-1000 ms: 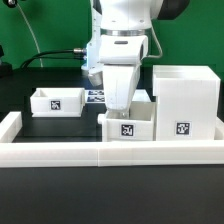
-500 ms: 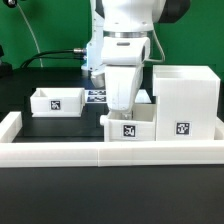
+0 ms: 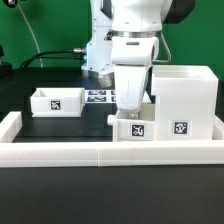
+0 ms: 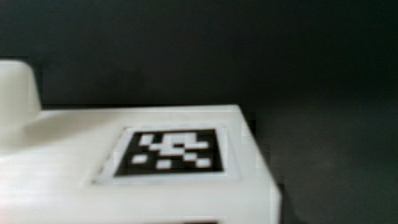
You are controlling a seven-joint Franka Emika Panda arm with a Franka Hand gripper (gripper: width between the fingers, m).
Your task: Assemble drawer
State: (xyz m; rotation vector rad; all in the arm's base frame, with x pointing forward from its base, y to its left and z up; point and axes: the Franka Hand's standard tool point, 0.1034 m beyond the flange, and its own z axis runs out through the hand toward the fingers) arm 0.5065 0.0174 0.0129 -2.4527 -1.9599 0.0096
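The drawer's tall white housing (image 3: 183, 100) stands at the exterior view's right, with a tag on its front. One small open-top tray (image 3: 137, 128) sits right against the housing's left side. My gripper (image 3: 132, 112) reaches down into this tray from above and appears shut on its wall; the fingertips are hidden inside it. The wrist view shows the tray's tagged white face (image 4: 175, 152) very close, with its knob (image 4: 15, 90) at the edge. The second small tray (image 3: 57, 101) lies apart at the exterior view's left.
The marker board (image 3: 98, 96) lies flat behind the trays, near the arm's base. A low white rim (image 3: 100, 152) edges the black table in front, with a raised end (image 3: 8, 128) at the exterior view's left. A cable runs at the back left.
My gripper and the small tray under it have moved together toward the exterior view's right, closer to the housing. The other tray has not moved; the housing has shifted slightly to the left.
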